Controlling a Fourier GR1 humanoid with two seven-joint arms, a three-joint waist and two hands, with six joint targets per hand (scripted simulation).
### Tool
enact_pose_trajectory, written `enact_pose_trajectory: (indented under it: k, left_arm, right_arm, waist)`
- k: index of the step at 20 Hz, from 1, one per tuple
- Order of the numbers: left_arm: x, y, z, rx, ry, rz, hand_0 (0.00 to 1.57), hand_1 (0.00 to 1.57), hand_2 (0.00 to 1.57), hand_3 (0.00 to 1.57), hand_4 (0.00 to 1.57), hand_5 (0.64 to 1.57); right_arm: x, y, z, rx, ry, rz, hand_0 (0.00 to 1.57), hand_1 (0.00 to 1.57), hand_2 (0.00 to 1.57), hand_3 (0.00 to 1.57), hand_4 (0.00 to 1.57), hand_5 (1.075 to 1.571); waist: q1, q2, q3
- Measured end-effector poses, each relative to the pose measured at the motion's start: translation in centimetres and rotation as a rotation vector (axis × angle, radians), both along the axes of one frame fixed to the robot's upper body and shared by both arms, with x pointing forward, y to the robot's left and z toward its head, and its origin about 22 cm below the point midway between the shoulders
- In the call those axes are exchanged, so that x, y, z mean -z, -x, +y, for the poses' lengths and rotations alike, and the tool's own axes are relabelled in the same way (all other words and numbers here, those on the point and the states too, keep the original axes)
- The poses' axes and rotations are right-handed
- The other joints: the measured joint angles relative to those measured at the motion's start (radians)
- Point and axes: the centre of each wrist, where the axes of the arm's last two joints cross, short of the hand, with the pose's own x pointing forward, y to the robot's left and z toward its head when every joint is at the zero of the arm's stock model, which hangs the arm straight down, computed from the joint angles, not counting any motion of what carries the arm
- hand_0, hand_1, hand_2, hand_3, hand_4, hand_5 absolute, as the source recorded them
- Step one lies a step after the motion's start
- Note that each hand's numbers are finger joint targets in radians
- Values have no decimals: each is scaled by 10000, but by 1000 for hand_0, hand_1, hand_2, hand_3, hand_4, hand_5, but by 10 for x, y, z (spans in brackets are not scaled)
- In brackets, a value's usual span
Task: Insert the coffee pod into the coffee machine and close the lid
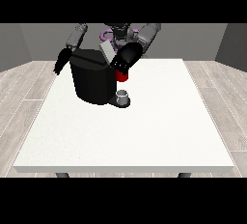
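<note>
The white desk (144,141) fills most of the view, and on its far left part stands the black coffee machine (91,80), a squat dark block with a grey lid (107,51) tilted up at its top. The hand at the view's right (124,60) is over the machine's right shoulder, just beside the raised lid and just above a red thing at the machine (122,77); whether its fingers are spread or curled I cannot tell. The hand at the view's left (61,63) hangs beside the machine's left edge, apart from the lid, and its fingers cannot be made out either. Below the red thing, on the machine's low front platform, sits a small grey thing (123,95); I cannot say it is the coffee pod. The lid lies up and slightly left of the right-side hand, which is plainly the nearer one. So closing the lid likely falls to that hand, pressing down and rightward.
</note>
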Motion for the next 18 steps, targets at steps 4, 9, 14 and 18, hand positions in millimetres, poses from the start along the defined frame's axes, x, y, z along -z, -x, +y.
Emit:
enact_pose_trajectory:
  k: [4, 9, 14, 18]
  left_arm:
    - [-6, 2, 5, 6, -260, -530, 1044, 1044, 1049, 744, 0, 1571]
    - [-11, 3, 5, 71, -681, -905, 510, 510, 776, 600, 0, 1571]
    - [-15, 4, 6, -139, -1010, -1194, 0, 0, 587, 459, 0, 1571]
    - [-10, 3, 8, -187, -1084, -1204, 0, 0, 525, 452, 0, 1571]
  right_arm:
    - [-9, -3, 1, -48, 55, -173, 0, 0, 0, 0, 112, 1571]
    - [-6, -3, -1, 64, 58, -209, 0, 0, 0, 0, 147, 1571]
    - [-5, -4, -2, 133, 226, -241, 0, 0, 0, 0, 83, 1571]
    - [-1, -2, 0, 61, 71, -107, 0, 0, 0, 0, 133, 1571]
  waist:
    - [-55, 177, 7]
    - [9, 273, 18]
    - [22, 335, 20]
    - [58, 203, 25]
